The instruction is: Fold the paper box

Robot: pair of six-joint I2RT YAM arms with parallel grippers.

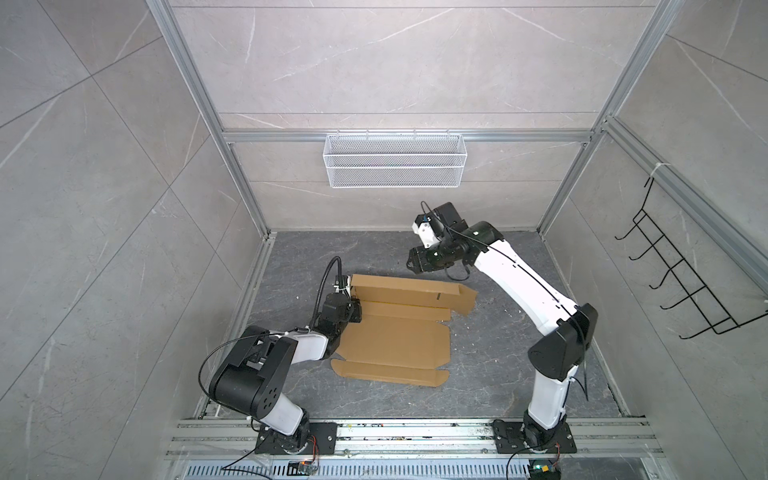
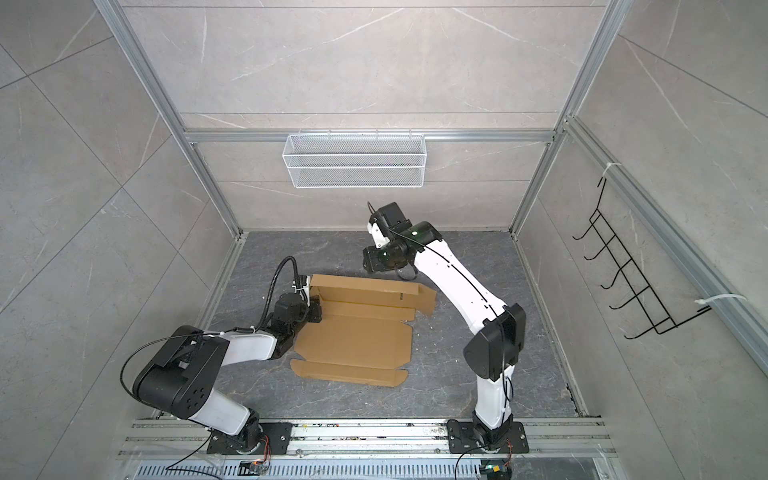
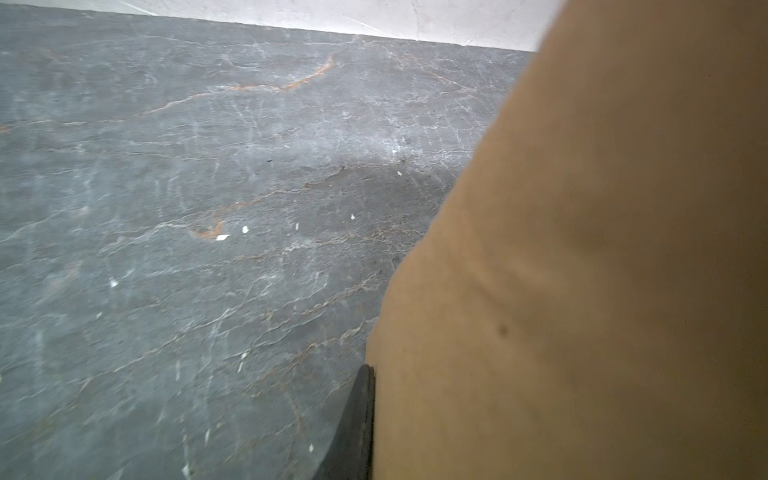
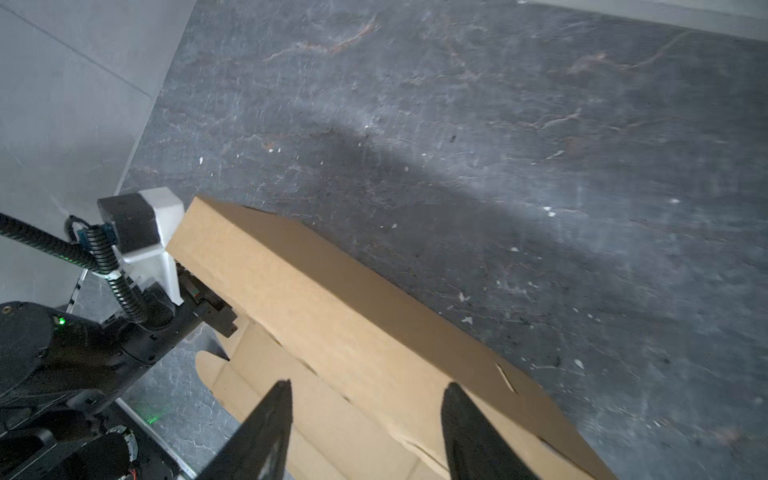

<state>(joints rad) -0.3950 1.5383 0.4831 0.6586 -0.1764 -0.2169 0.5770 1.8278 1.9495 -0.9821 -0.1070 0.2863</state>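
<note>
The paper box lies part-folded in the middle of the dark stone tabletop, its far long panel raised, my left gripper pinched onto that panel's left end, my right gripper hanging above it, fingers apart, holding nothing.

Your left arm lies low and reaches forward, and your left hand is pinched tight on the paper box at its left end. Your right arm is raised, bent towards the middle, and your right hand hangs with its jaws apart.
</note>
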